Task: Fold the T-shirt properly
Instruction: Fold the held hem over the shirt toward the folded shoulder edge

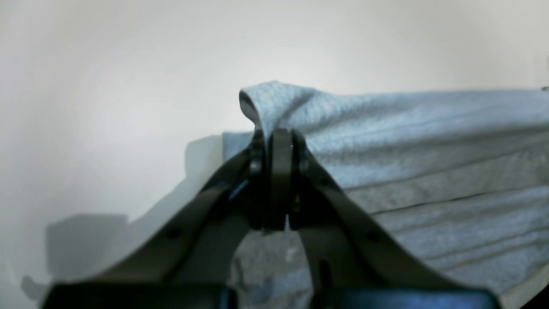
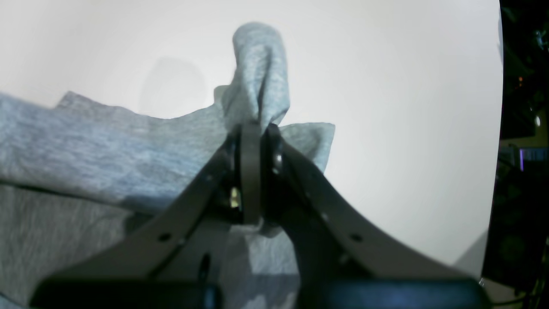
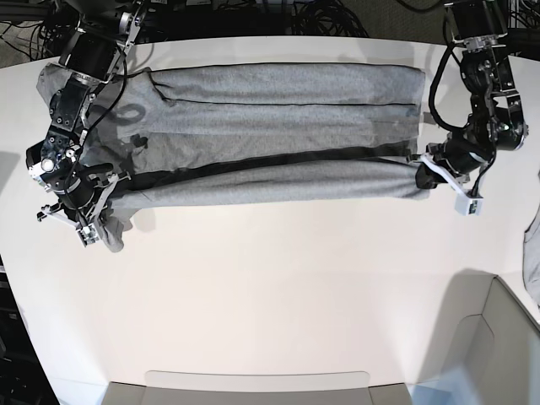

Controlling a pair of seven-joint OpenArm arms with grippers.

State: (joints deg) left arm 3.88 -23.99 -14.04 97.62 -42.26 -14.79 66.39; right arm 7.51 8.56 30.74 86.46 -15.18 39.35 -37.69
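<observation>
Right gripper [image 3: 105,221] at base-view left, jaws clamped on a bunched corner of the T-shirt [image 3: 278,118]. Shirt lies on the white table [image 3: 278,287], long axis running left-right across the far half, near edge lifted and stretched as a taut fold between both grippers. Left gripper [image 3: 422,169] at base-view right, jaws pinched tight on the opposite end.
</observation>
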